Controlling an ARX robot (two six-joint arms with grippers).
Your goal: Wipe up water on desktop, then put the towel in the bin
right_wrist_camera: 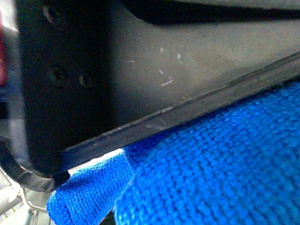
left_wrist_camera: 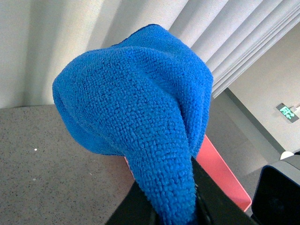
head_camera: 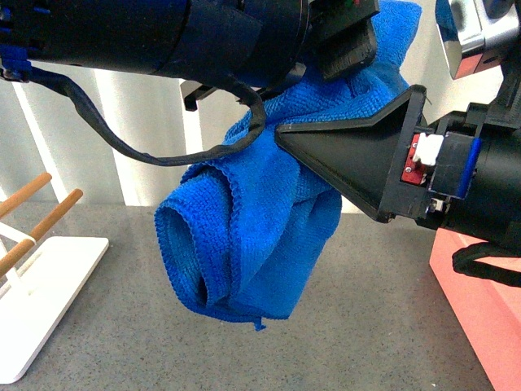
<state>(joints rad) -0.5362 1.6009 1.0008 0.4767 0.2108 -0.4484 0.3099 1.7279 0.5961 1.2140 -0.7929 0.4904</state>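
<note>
The blue towel (head_camera: 244,236) hangs bunched in the air above the dark speckled desktop (head_camera: 366,326), its lower folds drooping free. My left gripper (head_camera: 346,45) comes in from the upper left and is shut on the towel's top. In the left wrist view the towel (left_wrist_camera: 140,108) bulges out of that gripper (left_wrist_camera: 173,206). My right gripper (head_camera: 285,137) reaches in from the right as a black wedge, closing on the towel's middle. The right wrist view is filled by the towel (right_wrist_camera: 211,164) under a dark gripper finger (right_wrist_camera: 164,79). The pink bin (head_camera: 480,309) stands at the right, below my right arm, and also shows in the left wrist view (left_wrist_camera: 220,173).
A white flat-based rack (head_camera: 49,277) with wooden rods (head_camera: 49,216) stands on the desktop at the left. Pale curtains (head_camera: 146,138) hang behind the desktop's far edge. A black cable (head_camera: 122,138) loops down from my left arm.
</note>
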